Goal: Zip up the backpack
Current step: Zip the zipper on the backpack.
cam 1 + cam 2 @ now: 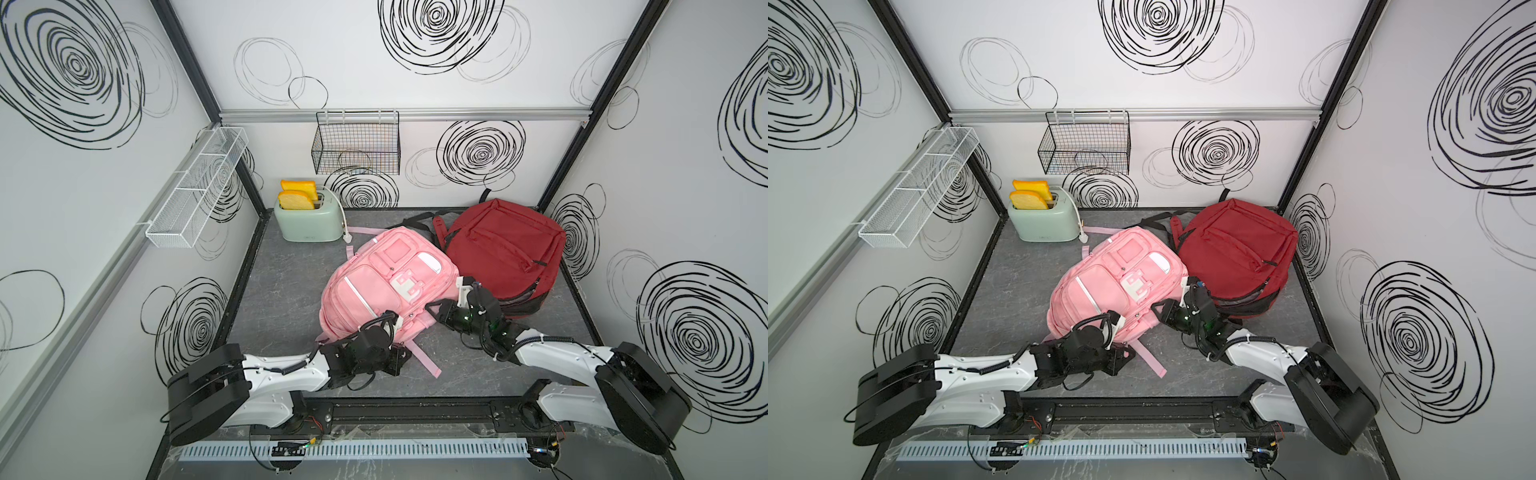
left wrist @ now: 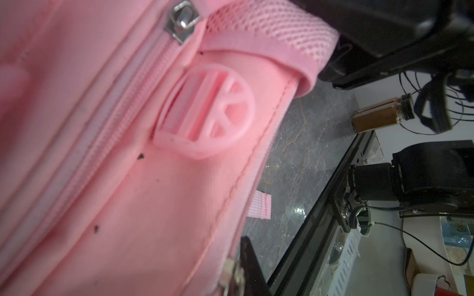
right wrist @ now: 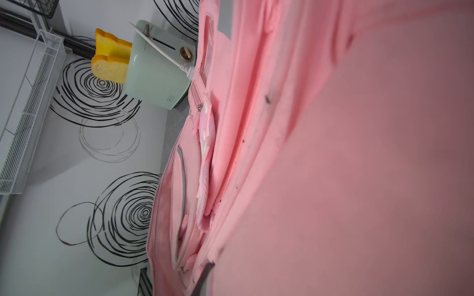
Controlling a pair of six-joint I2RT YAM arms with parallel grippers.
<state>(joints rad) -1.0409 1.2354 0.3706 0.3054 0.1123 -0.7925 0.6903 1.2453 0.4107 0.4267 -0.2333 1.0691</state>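
Nearest us, the left tool (image 1: 401, 351) is clenched on the pink backpack (image 1: 374, 282), at desk (image 1: 291, 299) centre, gripping its 6 o'clock edge beside a zip pull (image 2: 232, 276). Whether the right tool (image 1: 434, 309), at 4 o'clock, grips we cannot tell. Zipping, we judge, is not yet done.
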